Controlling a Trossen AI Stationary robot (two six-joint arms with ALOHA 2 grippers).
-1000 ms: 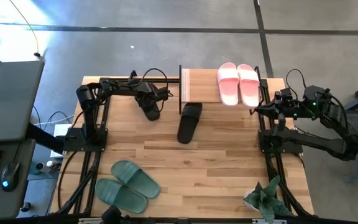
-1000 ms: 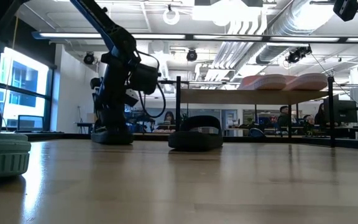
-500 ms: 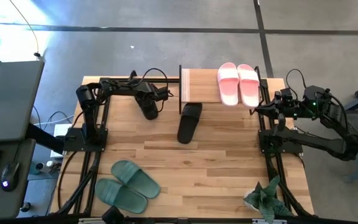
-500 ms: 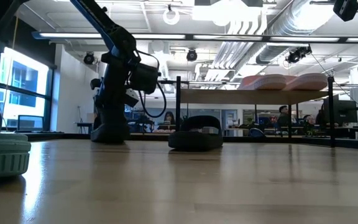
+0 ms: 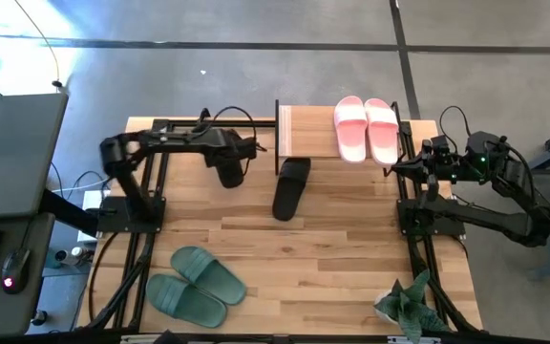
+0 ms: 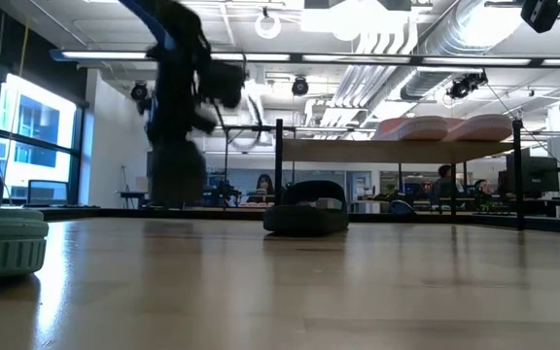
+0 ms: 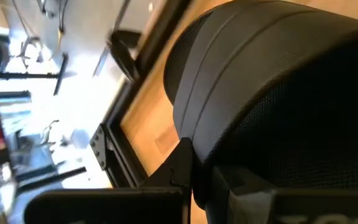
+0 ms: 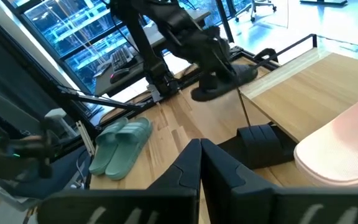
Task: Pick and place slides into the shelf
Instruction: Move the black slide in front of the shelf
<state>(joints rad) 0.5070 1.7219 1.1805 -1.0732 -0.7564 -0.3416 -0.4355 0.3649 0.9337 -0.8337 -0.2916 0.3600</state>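
Note:
My left gripper (image 5: 229, 158) is shut on a black slide (image 5: 230, 173) at the table's far left, just left of the shelf (image 5: 308, 134). The slide's wide strap (image 7: 278, 93) fills the left wrist view. The other black slide (image 5: 291, 186) lies on the table with its far end under the shelf. Two pink slides (image 5: 367, 129) rest sole-down on the shelf's plank top. Two green slides (image 5: 195, 284) lie side by side near the front left. My right gripper (image 5: 418, 161) waits shut at the shelf's right end. My left gripper is rising and holds the black slide at the strap (image 7: 191, 134). One dark finger (image 7: 173, 180) shows beside the strap's edge; the strap hides the place of contact. The low view is blurred here, so whether the sole is off the table I cannot tell.
A potted plant (image 5: 404, 304) stands at the front right corner. Both arms' black frames (image 5: 132, 215) run along the table's left and right edges. Bare wood lies between the shelf and the green slides. People and desks show in the room beyond the table.
My left arm has swung its elbow toward the table's left edge, and its gripper has risen with the black slide in hold. In the low view the gripper and slide are now streaked with motion. The right arm and the other slides have kept still.

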